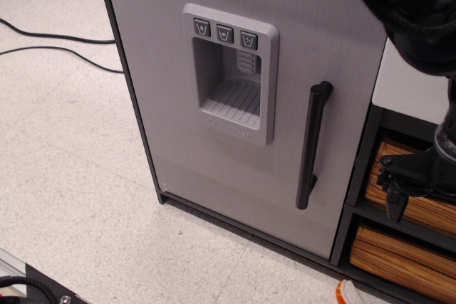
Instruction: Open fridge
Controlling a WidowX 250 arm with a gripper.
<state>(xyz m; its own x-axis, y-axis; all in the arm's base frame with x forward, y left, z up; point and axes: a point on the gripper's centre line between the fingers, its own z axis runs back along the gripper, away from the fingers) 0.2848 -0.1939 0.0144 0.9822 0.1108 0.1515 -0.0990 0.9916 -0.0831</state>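
Observation:
The fridge [164, 105] stands on the floor with its light grey door flush in the dark frame, so it looks closed. The black vertical bar handle [313, 144] is on the door's right side. The recessed grey three-button dispenser panel [231, 69] is in the door's middle. My black gripper [407, 183] is at the right edge of the view, to the right of the handle and apart from it, in front of the shelf unit. One finger [394, 204] points down. The rest is cut off, so I cannot tell how the jaws stand. It holds nothing that I can see.
A dark shelf unit with brown wood-grain bins [420, 208] stands against the fridge's right side, under a white top [420, 87]. Black cables [57, 37] lie on the speckled floor at the left. A small orange and white object [349, 293] lies at the bottom.

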